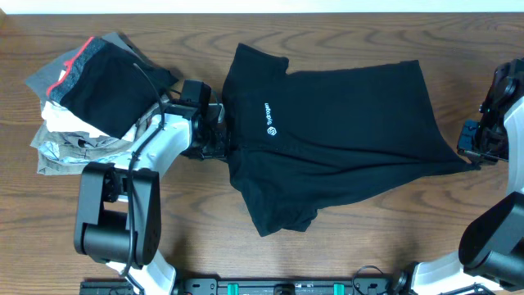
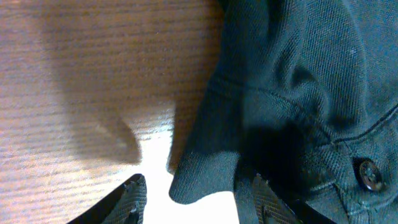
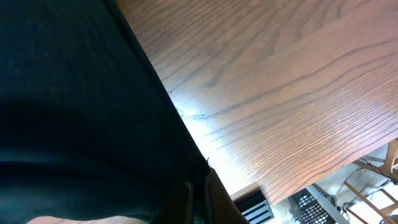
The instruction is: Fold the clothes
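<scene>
Wood table (image 1: 368, 246): shirt (image 1: 344, 139) lies spread mid-table, logo (image 1: 269, 124) up. Your left gripper (image 2: 198, 196) is at the collar (image 2: 199, 155), jaws apart, collar flap between them; your right gripper (image 1: 473, 157) is clamped on the shirt's near-right corner.

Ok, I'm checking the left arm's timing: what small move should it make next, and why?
Probably close the left gripper: its fingers stand apart with the black shirt collar edge between them, while the right gripper holds the hem taut.

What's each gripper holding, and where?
Right gripper pinches the black polo shirt by a hem corner. Left gripper straddles the collar, jaws open, gripping nothing.
</scene>
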You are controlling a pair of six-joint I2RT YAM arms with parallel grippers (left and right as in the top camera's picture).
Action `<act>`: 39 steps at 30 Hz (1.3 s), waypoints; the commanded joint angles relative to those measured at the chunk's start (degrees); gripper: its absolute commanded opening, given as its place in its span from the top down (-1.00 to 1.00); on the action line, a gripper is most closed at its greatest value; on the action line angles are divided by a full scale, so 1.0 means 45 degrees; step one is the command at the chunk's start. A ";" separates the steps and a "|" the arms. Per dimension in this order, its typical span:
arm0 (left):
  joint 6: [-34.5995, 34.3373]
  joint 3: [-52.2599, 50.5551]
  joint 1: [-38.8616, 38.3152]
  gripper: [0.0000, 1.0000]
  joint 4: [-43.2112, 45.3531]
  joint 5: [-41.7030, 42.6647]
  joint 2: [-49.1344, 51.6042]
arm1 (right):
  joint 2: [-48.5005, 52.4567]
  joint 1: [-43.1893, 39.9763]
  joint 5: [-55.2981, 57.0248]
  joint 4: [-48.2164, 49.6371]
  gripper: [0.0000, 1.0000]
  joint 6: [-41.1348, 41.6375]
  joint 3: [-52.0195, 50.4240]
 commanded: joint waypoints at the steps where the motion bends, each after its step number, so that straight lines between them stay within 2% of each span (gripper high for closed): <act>1: 0.0175 -0.0068 0.0063 -0.11 0.0078 0.0131 0.0622 | -0.0087 -0.0151 0.0044 -0.0005 0.94 0.0165 -0.0019; 5: 0.0175 -0.0068 0.0063 0.15 0.0117 0.0131 0.1039 | -0.0083 -0.0151 0.0000 -0.0010 0.94 0.0165 -0.0019; 9: 0.0175 -0.0063 0.0063 0.73 0.0165 0.0126 0.1069 | -0.0087 -0.0155 0.0000 -0.0005 0.94 0.0160 -0.0019; 12: 0.0175 -0.0010 0.0068 0.88 0.0199 0.0010 0.0918 | -0.0087 -0.0151 -0.0005 -0.0005 0.94 0.0165 -0.0019; 21: 0.0170 0.1316 0.0767 0.88 0.0403 -0.3123 -0.0335 | -0.0087 -0.0151 -0.0058 -0.0010 0.94 0.0165 -0.0019; 26: 0.0165 0.2181 0.1423 0.88 0.0976 -0.3317 -0.0826 | -0.0087 -0.0151 -0.0194 -0.0015 0.94 0.0165 -0.0019; 27: 0.0165 0.2283 0.1501 0.75 0.0962 -0.3313 -0.0826 | -0.0087 -0.0151 -0.0194 -0.0015 0.94 0.0165 -0.0019; 29: 0.0107 0.2302 0.1579 0.18 0.0801 -0.3317 -0.0826 | -0.0083 -0.0151 -0.0194 -0.0015 0.94 0.0165 -0.0019; 30: 0.0019 0.2302 0.1579 -0.05 0.0510 -0.3317 -0.0821 | -0.0087 -0.0151 -0.0194 -0.0019 0.95 0.0165 -0.0019; 31: -0.0044 0.2302 0.1574 -0.18 0.0131 -0.3308 -0.0821 | -0.0087 -0.0151 -0.0194 -0.0019 0.94 0.0160 -0.0019; 33: -0.0311 0.2302 0.1525 -0.25 -0.0753 -0.3274 -0.0821 | -0.0087 -0.0151 -0.0194 -0.0019 0.94 0.0165 -0.0019; 37: -0.1472 0.2297 0.1530 -0.25 -0.2739 -0.3225 -0.0821 | -0.0087 -0.0151 -0.0194 -0.0005 0.94 0.0165 -0.0019; 39: -0.1656 0.2205 0.1525 -0.25 -0.3385 -0.2424 -0.0821 | -0.0083 -0.0151 -0.0194 -0.0005 0.94 0.0165 -0.0019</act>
